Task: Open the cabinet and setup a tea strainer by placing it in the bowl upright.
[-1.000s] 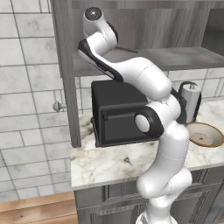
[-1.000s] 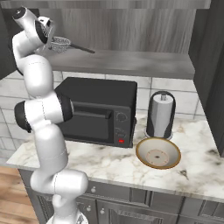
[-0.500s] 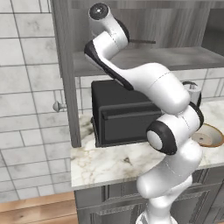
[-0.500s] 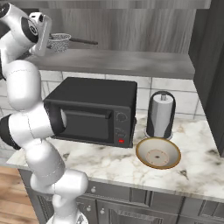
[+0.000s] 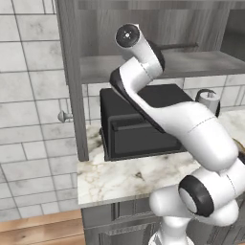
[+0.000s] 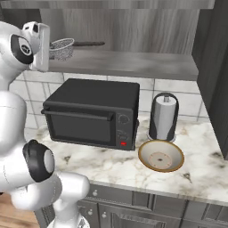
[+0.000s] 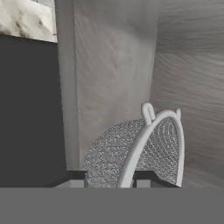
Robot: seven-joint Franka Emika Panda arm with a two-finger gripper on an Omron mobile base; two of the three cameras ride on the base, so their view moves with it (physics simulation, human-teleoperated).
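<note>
The cabinet stands open, its left door swung out and its grey shelf bare. My gripper is shut on the tea strainer, a silver mesh cup whose dark handle points right, level over the shelf's left end. In the hand view the mesh cup sits between the fingertips of the gripper, rim toward the camera. From the left base view my arm hides the cup and only the handle pokes out. The tan bowl rests on the counter, right of the oven and well below the strainer.
A black toaster oven fills the counter under the shelf. A white-topped dark cylinder stands just behind the bowl. The cabinet's right door juts out at the right. Marble counter lies in front of the oven.
The arm's elbow and lower links have swung over while the hand kept the strainer at the shelf's left end. Its handle has levelled out, and the cup sits a little lower.
</note>
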